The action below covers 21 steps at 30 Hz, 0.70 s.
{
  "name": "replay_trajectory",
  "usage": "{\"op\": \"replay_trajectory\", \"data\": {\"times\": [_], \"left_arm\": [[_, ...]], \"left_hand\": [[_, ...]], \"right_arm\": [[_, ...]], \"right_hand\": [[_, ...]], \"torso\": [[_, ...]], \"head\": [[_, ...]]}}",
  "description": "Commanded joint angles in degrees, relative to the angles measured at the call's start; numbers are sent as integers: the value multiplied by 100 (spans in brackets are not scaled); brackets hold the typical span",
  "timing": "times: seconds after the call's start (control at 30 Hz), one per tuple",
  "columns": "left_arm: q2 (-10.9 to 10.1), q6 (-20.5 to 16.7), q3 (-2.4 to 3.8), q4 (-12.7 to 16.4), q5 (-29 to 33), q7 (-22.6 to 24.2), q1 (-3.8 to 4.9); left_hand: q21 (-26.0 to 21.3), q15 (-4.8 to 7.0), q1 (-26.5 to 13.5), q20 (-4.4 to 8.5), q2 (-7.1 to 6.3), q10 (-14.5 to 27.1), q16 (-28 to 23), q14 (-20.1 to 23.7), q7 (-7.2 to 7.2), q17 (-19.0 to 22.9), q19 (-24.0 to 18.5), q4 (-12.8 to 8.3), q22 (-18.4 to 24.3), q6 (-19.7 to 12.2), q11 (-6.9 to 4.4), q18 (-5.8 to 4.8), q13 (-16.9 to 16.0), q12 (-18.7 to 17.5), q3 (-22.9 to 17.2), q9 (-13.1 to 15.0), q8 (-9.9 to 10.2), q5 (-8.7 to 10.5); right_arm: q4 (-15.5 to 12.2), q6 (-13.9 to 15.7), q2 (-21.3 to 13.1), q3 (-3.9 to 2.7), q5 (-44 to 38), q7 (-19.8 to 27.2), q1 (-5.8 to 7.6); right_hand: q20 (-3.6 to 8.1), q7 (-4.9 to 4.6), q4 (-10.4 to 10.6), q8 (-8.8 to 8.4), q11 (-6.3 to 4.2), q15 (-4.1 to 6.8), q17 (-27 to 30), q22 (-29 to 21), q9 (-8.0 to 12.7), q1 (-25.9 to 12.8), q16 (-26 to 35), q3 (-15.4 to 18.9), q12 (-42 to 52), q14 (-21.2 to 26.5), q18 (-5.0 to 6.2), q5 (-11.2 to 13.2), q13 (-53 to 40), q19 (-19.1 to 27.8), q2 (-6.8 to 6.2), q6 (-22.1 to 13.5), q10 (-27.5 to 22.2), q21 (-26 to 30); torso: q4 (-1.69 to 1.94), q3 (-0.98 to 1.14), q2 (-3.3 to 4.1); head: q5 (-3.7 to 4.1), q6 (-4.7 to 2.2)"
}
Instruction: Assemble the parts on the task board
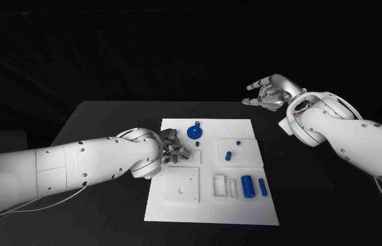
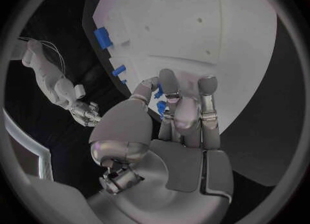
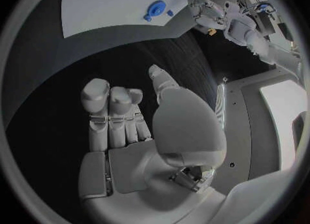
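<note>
Left hand [image 1: 169, 148] over board [image 1: 211, 213], fingers pinching small blue part [image 2: 160, 108], blue disc [image 1: 194, 132] just beyond it, right hand [image 1: 269, 93] raised off-board, fingers apart, holding nothing

Right hand idle, away from the board

The right hand [image 3: 139, 131] hung over the black table [image 3: 77, 69], fingers apart and loosely curled around nothing. Well beyond its fingertips lay the white task board [image 3: 110, 7], carrying a blue disc part [image 3: 154, 10], with the left hand [image 3: 201, 4] at the board's edge.
</note>
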State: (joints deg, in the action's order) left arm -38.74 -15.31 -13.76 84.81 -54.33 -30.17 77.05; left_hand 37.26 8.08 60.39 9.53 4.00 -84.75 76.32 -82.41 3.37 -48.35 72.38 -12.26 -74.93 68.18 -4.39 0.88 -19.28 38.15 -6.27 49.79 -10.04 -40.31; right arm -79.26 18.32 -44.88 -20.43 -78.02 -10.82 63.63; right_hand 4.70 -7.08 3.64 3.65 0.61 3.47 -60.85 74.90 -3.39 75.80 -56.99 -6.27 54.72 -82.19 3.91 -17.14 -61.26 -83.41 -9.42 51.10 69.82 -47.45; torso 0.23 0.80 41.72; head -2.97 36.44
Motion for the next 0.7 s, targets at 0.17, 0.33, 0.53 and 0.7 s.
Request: {"op": "replay_trajectory", "data": {"times": [0.17, 0.33, 0.53, 0.7], "left_arm": [[-22, -10, -18, 6, -72, 9, -39], [-28, -42, -18, 6, -82, 20, -41], [-22, -76, -18, 3, -90, 40, -43], [-20, -88, -18, -1, -96, 49, -43]], "left_hand": [[-50, 35, 60, -17, 59, -201, 14, 14, -613, 6, 40, -312, -109, 718, -112, 36, 13, 5, -311, 68, -19, 10], [-50, 35, 60, -17, 59, -201, 14, 14, -613, 6, 40, -312, -109, 718, -112, 36, 13, 5, -311, 68, -19, 10], [-65, 31, 60, -20, 61, -200, 15, 16, -611, 11, 43, -317, -110, 718, -111, 38, 15, 4, -319, 55, -16, 1], [-69, 30, 64, -22, 67, -200, 11, 18, -610, 20, 44, -321, -110, 720, -111, 39, 18, -1, -326, 49, -14, -1]], "right_arm": [[-5, -67, 7, -4, 1, -1, -1], [0, -73, 9, -4, 1, -4, -2], [6, -81, 16, -4, 1, -9, -2], [10, -87, 20, -4, 1, -12, -3]], "right_hand": [[-27, 4, 0, -35, 5, -6, 6, 599, 8, -31, 16, -45, -15, 9, 66, -17, 9, -16, 30, -18, -25, 35], [-27, 5, 0, -35, 5, -6, 8, 599, 8, -44, 19, -46, -19, 9, 66, -24, 16, -18, 28, -16, -29, 36], [-27, 5, 1, -36, 5, -6, 3, 599, 8, -47, 13, -46, -17, 6, 66, -24, 16, -19, 28, -20, -27, 35], [-26, 5, 2, -36, 5, -5, -2, 599, 9, -50, 6, -46, -15, 2, 66, -25, 15, -21, 29, -24, -26, 35]], "torso": [[0, -3, 1], [4, -2, 2], [3, -3, 1], [5, -3, -1]], "head": [[9, 1], [11, 6], [12, 18], [11, 11]]}}
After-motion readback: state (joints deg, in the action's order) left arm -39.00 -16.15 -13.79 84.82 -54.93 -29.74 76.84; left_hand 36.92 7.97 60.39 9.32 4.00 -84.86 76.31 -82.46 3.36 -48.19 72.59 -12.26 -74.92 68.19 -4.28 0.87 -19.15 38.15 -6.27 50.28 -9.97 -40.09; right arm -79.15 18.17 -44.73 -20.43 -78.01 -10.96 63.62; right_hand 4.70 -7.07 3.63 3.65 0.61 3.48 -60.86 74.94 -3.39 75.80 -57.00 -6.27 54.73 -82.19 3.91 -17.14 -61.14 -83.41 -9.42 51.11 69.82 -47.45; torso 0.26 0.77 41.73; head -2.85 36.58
